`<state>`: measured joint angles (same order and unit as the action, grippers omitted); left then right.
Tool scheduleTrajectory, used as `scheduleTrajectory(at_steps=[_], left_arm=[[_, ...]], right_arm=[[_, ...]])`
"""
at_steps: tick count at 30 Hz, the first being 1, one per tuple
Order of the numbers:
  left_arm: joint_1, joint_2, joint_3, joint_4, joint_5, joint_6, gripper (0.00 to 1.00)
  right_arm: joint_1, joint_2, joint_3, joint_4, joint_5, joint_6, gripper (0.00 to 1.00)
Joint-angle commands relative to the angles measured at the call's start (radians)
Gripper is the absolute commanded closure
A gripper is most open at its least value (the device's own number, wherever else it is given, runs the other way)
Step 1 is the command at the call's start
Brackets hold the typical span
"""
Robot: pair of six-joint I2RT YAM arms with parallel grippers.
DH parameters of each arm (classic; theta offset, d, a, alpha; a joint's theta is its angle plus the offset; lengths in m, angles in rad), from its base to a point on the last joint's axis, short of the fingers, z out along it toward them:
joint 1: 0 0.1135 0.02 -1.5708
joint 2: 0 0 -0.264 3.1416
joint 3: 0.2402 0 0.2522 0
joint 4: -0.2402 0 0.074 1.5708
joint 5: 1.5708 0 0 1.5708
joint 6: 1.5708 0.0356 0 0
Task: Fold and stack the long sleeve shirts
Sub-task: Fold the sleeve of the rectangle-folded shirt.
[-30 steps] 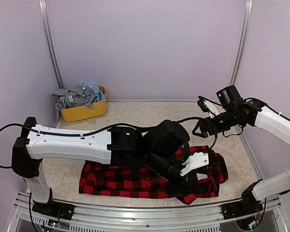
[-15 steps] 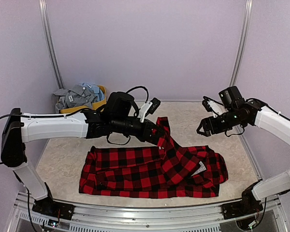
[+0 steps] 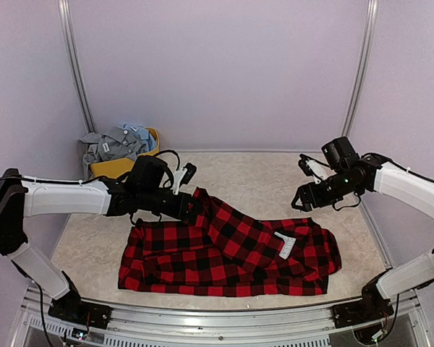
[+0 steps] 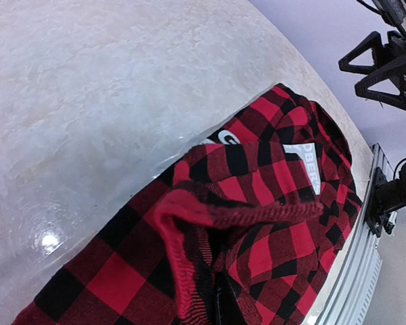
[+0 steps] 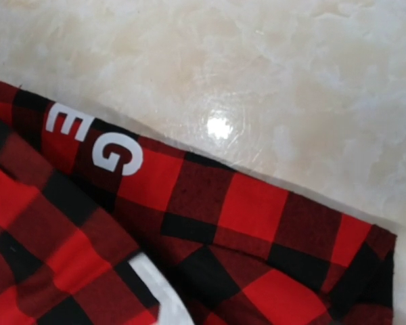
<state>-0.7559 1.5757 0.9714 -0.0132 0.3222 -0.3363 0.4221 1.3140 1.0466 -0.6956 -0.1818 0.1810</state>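
Note:
The red-and-black check flannel shirt (image 3: pixel 231 253) lies spread across the near half of the table, its white label (image 3: pixel 286 246) facing up. My left gripper (image 3: pixel 191 207) is shut on a fold of the flannel at its far left edge and holds it slightly raised. In the left wrist view the bunched cloth (image 4: pixel 210 217) hides the fingers. My right gripper (image 3: pixel 302 199) hovers open and empty above the shirt's far right corner. The right wrist view shows only flannel (image 5: pixel 223 223) and table, no fingers. Grey and pale blue shirts (image 3: pixel 116 143) lie heaped in the tub.
A yellow oval tub (image 3: pixel 126 168) stands at the back left by the wall. The marbled tabletop (image 3: pixel 253 173) is bare behind the flannel. A metal rail (image 3: pixel 202 318) runs along the near edge. Purple walls close in three sides.
My left arm has swung from over the shirt's right part back to the left, dragging a fold of flannel across and lowering it. The white label is still uncovered. My right gripper has dipped slightly.

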Motion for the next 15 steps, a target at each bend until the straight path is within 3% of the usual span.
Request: scheduleTrajectory(at_steps=[1,15], left_arm=[[0.042,-0.078,-0.051,-0.033,-0.036,0.005,0.99],[0.116,-0.176,-0.161,-0.106,-0.097,-0.110,1.00]], right_arm=[[-0.011,0.012,-0.019,0.036,-0.026,0.000,0.27],[-0.010,0.043,-0.048,0.061,-0.063,-0.008,0.27]])
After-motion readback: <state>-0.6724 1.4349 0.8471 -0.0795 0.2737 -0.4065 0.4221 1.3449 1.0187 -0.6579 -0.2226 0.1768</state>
